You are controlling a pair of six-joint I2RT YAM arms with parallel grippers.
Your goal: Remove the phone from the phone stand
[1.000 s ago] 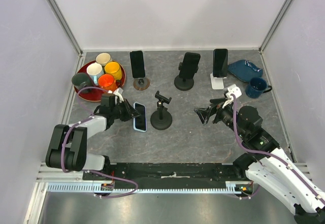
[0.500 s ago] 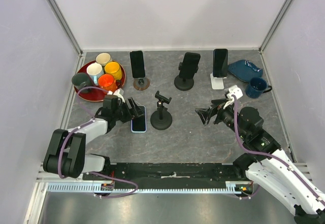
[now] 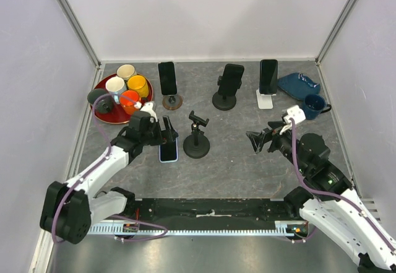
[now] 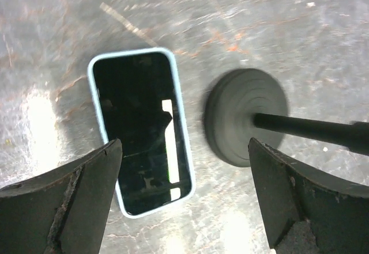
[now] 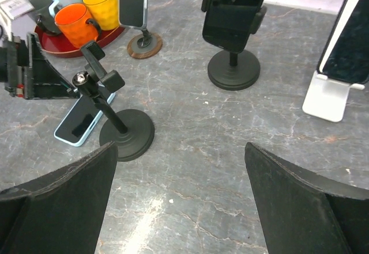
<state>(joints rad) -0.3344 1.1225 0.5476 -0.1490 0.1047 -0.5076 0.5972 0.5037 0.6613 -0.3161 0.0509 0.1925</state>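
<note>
The phone (image 3: 168,153), dark-screened in a light blue case, lies flat on the table just left of the empty black phone stand (image 3: 197,139). In the left wrist view the phone (image 4: 141,133) is below and between the fingers, with the phone stand's round base (image 4: 245,116) beside it. My left gripper (image 3: 166,129) hovers over the phone's far end, open and holding nothing; from the wrist the left gripper (image 4: 184,147) touches nothing. My right gripper (image 3: 257,142) is open to the right of the stand, and its wrist view shows the right gripper (image 5: 180,150) facing the phone stand (image 5: 118,121) and the phone (image 5: 81,124).
At the back, three other phones rest on stands: a brown-based one (image 3: 167,78), a black one (image 3: 230,82) and a white one (image 3: 268,77). A red tray (image 3: 101,116) of cups is at the back left. A blue dish (image 3: 298,85) and blue mug (image 3: 314,105) are at the back right.
My left gripper has opened and let go of the phone, which now lies flat beside the stand. The left gripper has risen slightly. The right gripper drifted a little right.
</note>
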